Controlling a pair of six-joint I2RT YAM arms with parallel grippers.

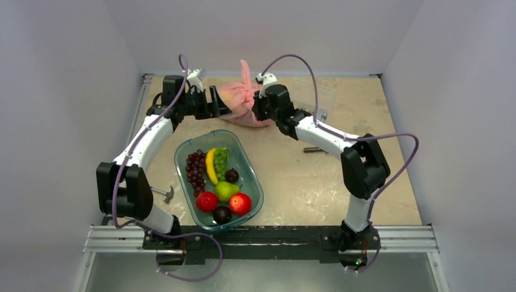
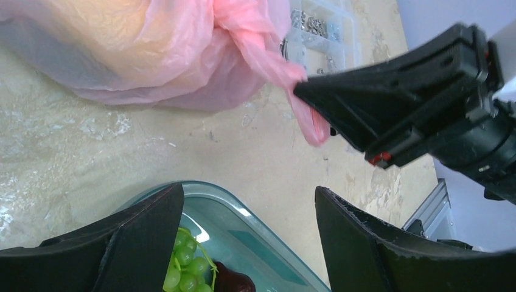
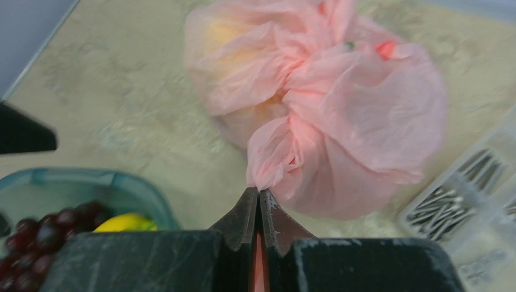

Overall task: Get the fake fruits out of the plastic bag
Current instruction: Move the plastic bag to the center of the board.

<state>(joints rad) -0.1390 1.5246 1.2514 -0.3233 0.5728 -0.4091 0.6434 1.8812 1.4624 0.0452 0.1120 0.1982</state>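
since the plastic bag (image 1: 241,104) lies bunched at the far side of the table (image 1: 397,164) with the fake fruits (image 2: 115,27) dimly visible inside, nothing is out yet. the right gripper (image 3: 260,198) pinches one fold of it, and the left gripper (image 2: 249,204) stands apart just beside it.

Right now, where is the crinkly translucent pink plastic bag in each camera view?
Top external: pink plastic bag upper centre.
Left wrist: top left.
Right wrist: centre, a fold pinched by the right gripper.
Shared landmark: teal plastic tray, nearer than the bag.
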